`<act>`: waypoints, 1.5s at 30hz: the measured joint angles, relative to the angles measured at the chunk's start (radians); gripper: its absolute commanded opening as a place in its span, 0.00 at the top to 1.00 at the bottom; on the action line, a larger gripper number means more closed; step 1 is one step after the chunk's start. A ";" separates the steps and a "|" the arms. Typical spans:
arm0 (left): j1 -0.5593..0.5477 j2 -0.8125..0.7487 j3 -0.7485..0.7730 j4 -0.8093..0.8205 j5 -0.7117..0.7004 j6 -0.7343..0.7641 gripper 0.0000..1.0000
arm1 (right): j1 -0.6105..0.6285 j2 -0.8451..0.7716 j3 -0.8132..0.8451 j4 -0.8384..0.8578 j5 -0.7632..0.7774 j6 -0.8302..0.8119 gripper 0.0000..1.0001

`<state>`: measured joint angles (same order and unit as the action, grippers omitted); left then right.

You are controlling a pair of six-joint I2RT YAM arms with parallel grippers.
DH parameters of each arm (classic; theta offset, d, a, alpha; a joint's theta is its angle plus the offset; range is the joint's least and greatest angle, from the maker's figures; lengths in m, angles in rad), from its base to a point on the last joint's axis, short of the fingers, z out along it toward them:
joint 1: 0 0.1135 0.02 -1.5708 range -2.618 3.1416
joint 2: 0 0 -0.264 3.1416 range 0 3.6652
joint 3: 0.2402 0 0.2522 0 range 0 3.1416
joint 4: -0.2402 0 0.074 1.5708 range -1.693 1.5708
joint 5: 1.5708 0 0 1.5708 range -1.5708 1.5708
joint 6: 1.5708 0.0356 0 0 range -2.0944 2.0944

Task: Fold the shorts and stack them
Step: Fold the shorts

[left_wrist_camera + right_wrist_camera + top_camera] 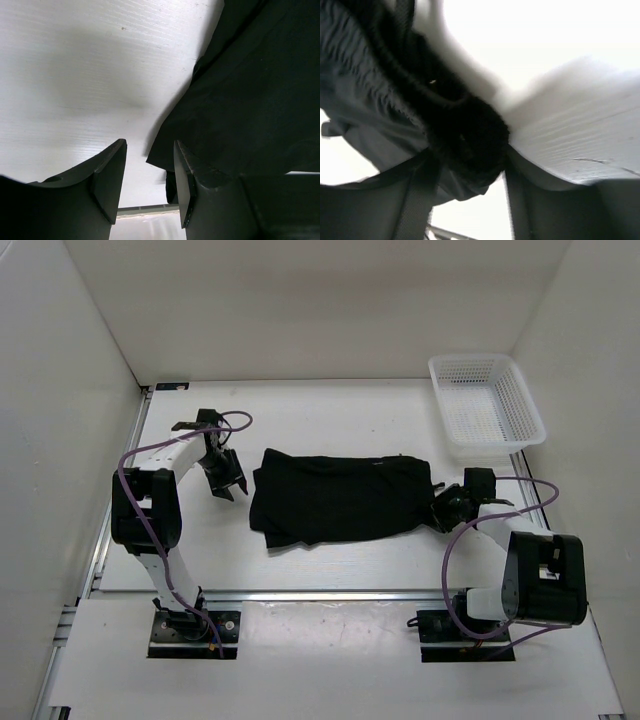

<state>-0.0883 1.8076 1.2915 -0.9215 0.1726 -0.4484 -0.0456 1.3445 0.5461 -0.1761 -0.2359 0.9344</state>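
The shorts [470, 135] appear as a blurred dark bunch in the right wrist view — cut off top and left; the left wrist view crops them rightward.

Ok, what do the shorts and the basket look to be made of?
Shorts: soft matte black cloth, probably a light knit or woven; they lie limp and creased, with a gathered waistband in the right wrist view. Basket: white plastic by the look, rigid, with a moulded open mesh.
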 measured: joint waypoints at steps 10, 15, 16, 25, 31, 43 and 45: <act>0.000 0.021 0.000 -0.001 -0.001 0.000 0.46 | 0.002 0.000 0.029 -0.031 0.111 -0.023 0.37; 0.000 0.078 -0.002 0.010 -0.003 -0.001 0.46 | 0.000 -0.001 0.045 -0.034 0.145 -0.035 0.36; 0.000 0.087 -0.004 0.011 -0.003 -0.001 0.46 | 0.000 0.000 0.049 -0.035 0.149 -0.035 0.36; 0.000 0.096 -0.011 0.012 -0.003 -0.001 0.46 | 0.001 0.032 0.060 -0.011 0.158 -0.035 1.00; 0.000 0.133 -0.006 0.009 0.002 -0.006 0.51 | 0.020 0.039 0.120 -0.025 0.175 -0.074 1.00; -0.043 0.145 -0.010 0.018 0.050 -0.048 0.72 | 0.227 0.058 0.444 -0.187 0.278 -0.292 1.00; -0.049 0.147 -0.010 0.020 0.060 -0.053 0.73 | 0.264 0.082 0.489 -0.200 0.292 -0.322 1.00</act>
<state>-0.1371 1.9545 1.2819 -0.9012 0.2321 -0.5018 0.2180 1.4269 1.0348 -0.3763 0.0563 0.6125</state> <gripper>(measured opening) 0.279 0.015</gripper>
